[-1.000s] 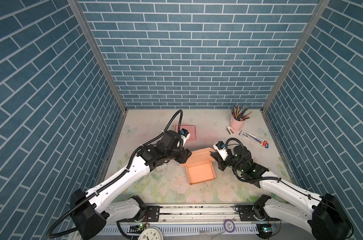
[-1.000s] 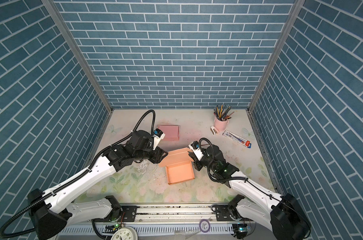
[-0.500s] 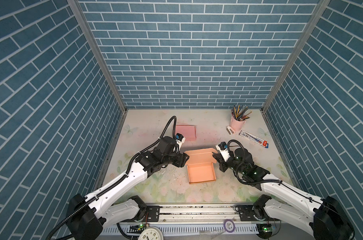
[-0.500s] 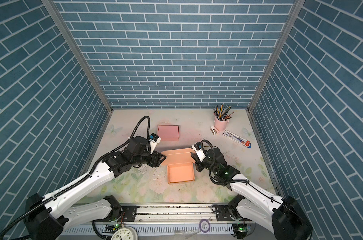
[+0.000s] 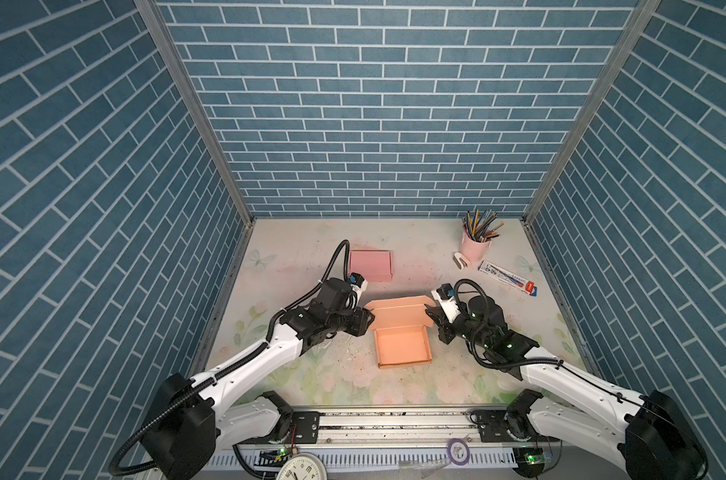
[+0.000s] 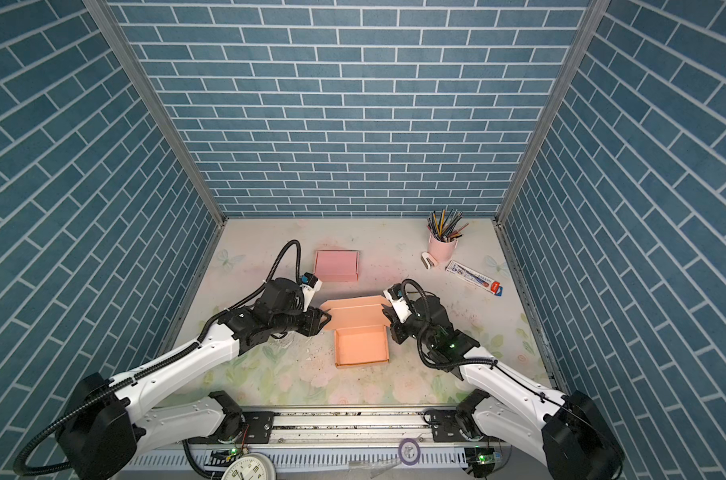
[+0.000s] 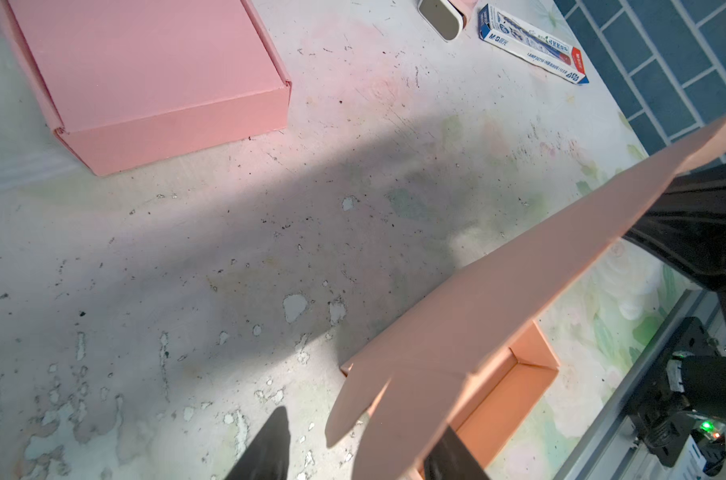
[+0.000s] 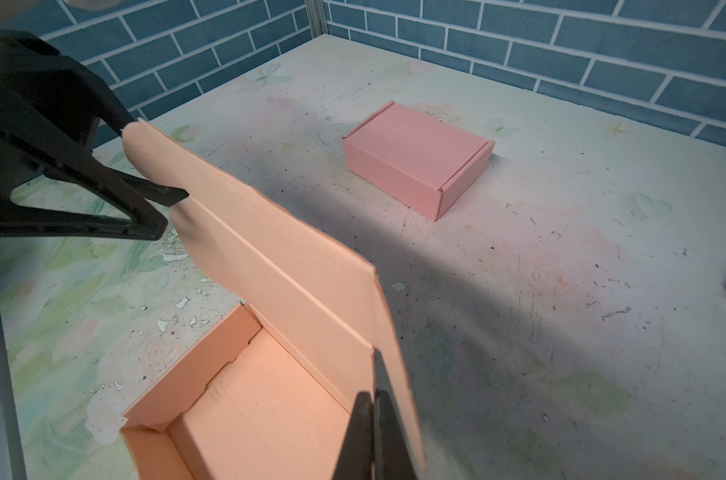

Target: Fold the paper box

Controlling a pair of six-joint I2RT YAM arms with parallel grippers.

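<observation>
Currently looking down in both top views: finding the paper box (image 5: 402,347) sitting on the tabletop (image 5: 353,386), nearer the arm bases than the pink box (image 5: 370,265) and well apart from it. Seeing its tray lying open and its lid (image 5: 398,311) standing up along the tray edge facing the pink box. Spotting the left gripper (image 5: 368,322) at one end of the lid and the right gripper (image 5: 429,311) at the opposite end.

Switching to the left wrist view: watching the left gripper's fingers (image 7: 269,449) standing apart, straddling the rounded ear at the lid's end without clamping it, leaving bare tabletop visible between one finger and the card. Noting the pink box (image 7: 153,70) lying beyond the lid.

Moving to the right wrist view: seeing the right gripper (image 8: 373,436) squeezed together, apparently pinching the lid's end edge just above the tray. Catching the left gripper (image 8: 157,162) bracketing the far ear, with the pink box (image 8: 419,158) past the lid's outer face.

Judging the handling: dealing with thin, light card, stiff across its panels yet hinging readily at the scored creases, and denting under a hard pinch. Favouring holds on both end ears, close to the creases, for swinging the lid evenly; expecting the light tray to be sliding easily unless pressed down.
</observation>
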